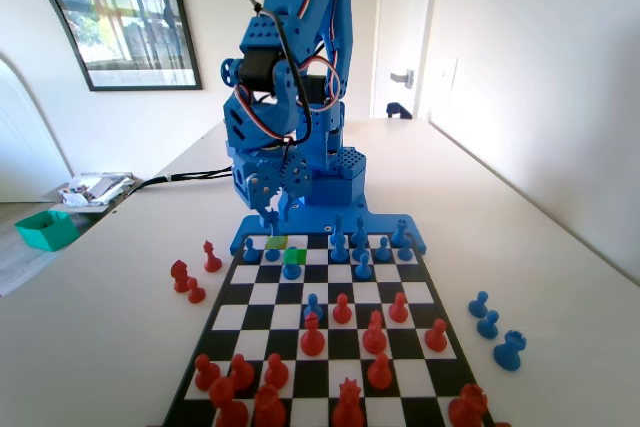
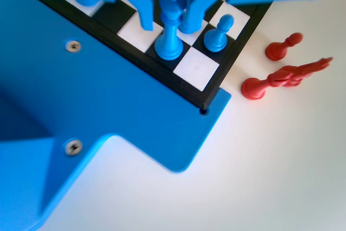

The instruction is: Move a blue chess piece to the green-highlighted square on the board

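Pincer [image 2: 168, 12] is seen low over the board's [image 2: 213, 94] corner nearest the arm, its two jaws hanging on either side of the blue chess piece [image 2: 171, 25]. Whether the jaws are clamped on the piece or merely flanking it cannot be told; a narrow gap seems to show on the left side in the wrist view. The blue chess piece is stood upright on a dark square, its round base planted one square in from the board's corner. A short blue pawn [image 2: 218, 33] is stood just beside it, to the right in the wrist view, on the board's edge file.

In the fixed view the pincer [image 1: 271, 213] is seen at the board's far-left corner. The green-highlighted square [image 1: 291, 256] is found one row nearer the camera, close to that corner, and is partly covered by a blue pawn [image 1: 291, 268].

Off the board's edge, on the tabletop [image 2: 281, 166], three red pieces [image 2: 284, 74] are standing upright.
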You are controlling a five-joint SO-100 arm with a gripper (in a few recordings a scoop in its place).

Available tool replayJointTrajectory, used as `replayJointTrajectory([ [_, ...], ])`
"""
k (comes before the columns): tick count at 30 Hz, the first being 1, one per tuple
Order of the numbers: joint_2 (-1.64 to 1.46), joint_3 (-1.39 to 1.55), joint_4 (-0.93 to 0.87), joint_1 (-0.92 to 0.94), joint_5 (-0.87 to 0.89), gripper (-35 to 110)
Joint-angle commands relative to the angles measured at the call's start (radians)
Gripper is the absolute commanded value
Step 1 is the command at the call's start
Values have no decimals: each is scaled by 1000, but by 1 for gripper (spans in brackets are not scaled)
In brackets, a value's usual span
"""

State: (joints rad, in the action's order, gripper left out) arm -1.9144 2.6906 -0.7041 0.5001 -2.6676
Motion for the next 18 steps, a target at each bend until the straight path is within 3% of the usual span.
replayJointTrajectory([
  [1,-8,6,-5,15,-35,2],
  [8,-8,0,-21,15,-43,1],
  [18,-18,-213,-325,-97,112,1],
])
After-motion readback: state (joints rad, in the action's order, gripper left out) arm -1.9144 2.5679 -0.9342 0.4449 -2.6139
